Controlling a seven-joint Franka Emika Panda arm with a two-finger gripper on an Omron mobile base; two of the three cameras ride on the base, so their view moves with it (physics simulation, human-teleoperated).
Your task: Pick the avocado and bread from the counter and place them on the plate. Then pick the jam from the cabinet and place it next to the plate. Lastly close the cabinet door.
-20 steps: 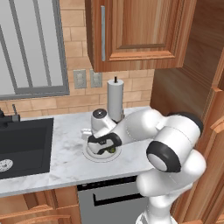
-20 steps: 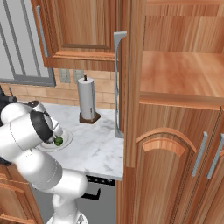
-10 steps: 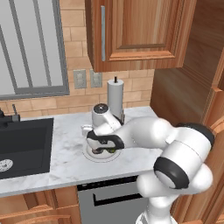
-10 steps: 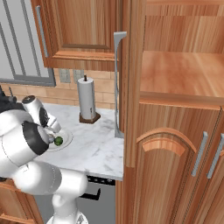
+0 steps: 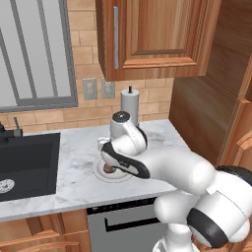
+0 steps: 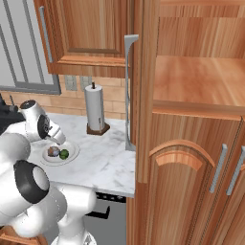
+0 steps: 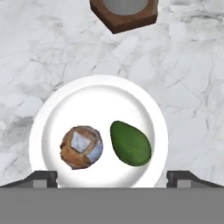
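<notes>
- The tool (image 7: 112, 177) hangs above the plate (image 7: 98, 92) with its jaws spread wide and nothing between them; in the hand view its two dark fingertips (image 7: 41, 177) stand to either side of the plate's near rim.
- The plate lies flat on the marble tabletop (image 7: 48, 48), about midway between the front edge and the back wall, and well in from the right end.
- The bread (image 7: 82, 147) and the avocado (image 7: 130, 143) lie side by side on the plate, close together but just apart.
- In the right base view the avocado (image 6: 63, 153) is the one nearer the open cabinet (image 6: 191, 158), the bread (image 6: 53, 151) on the sink side.
- A paper towel roll (image 6: 94, 107) on a dark wooden base stands upright behind the plate, toward the back edge of the tabletop.
- The cabinet door (image 6: 129, 91) stands open, seen edge-on over the right end of the tabletop.
- A black sink (image 5: 27, 165) is set into the left part of the tabletop.
</notes>
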